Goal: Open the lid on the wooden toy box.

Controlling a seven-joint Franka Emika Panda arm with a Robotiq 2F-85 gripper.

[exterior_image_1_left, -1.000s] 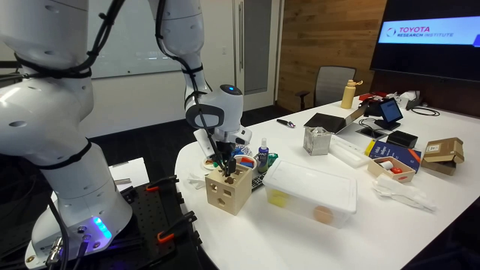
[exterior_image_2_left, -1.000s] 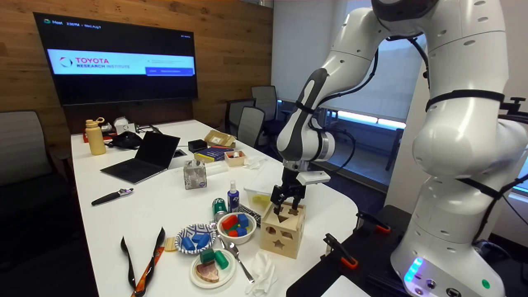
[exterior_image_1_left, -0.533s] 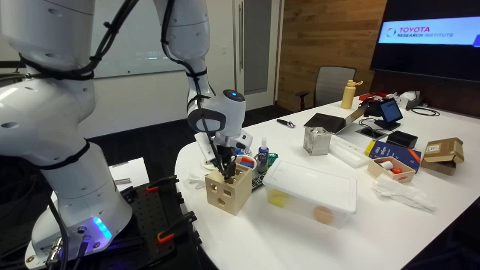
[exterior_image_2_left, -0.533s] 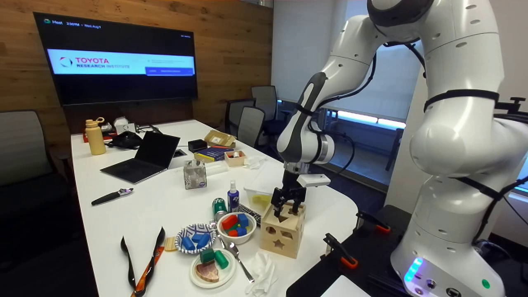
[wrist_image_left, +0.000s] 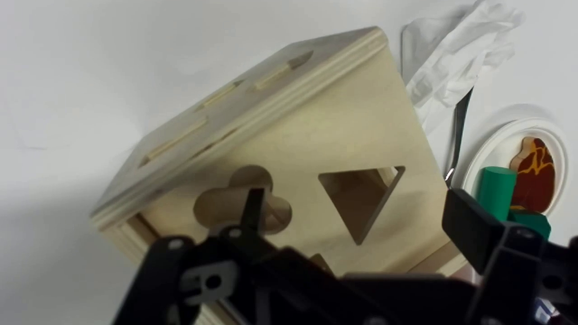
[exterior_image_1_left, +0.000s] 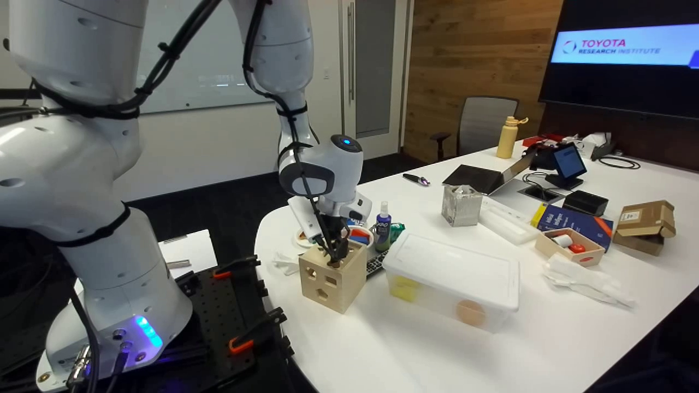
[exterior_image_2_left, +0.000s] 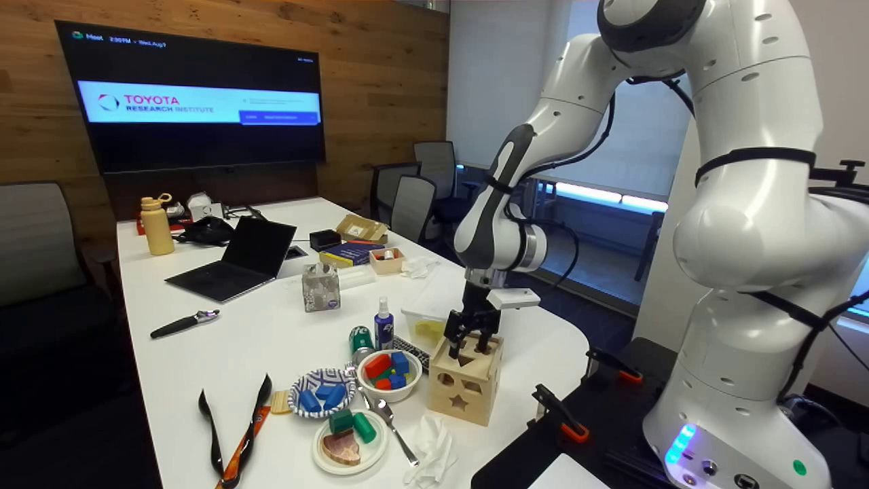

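The lid (wrist_image_left: 311, 135) lay on the box (exterior_image_2_left: 474, 403), atop the worktop (exterior_image_2_left: 278, 346); the gripper (wrist_image_left: 362, 219) hung over both, fingers (wrist_image_left: 469, 228) apart, one at the clover hole (wrist_image_left: 214, 207); too shallow a reach seemed likely to skid; were the lid tight, pulling might have tipped the box.

Wall screen (exterior_image_2_left: 193, 98): "TOYOTA RESEARCH INSTITUTE" in both exterior views; upper left of an exterior view adds "Meet", 2:30 PM, blurry date. Blue book (exterior_image_1_left: 578, 222), right of frame: small print, looks like "Artificial Intelligence".
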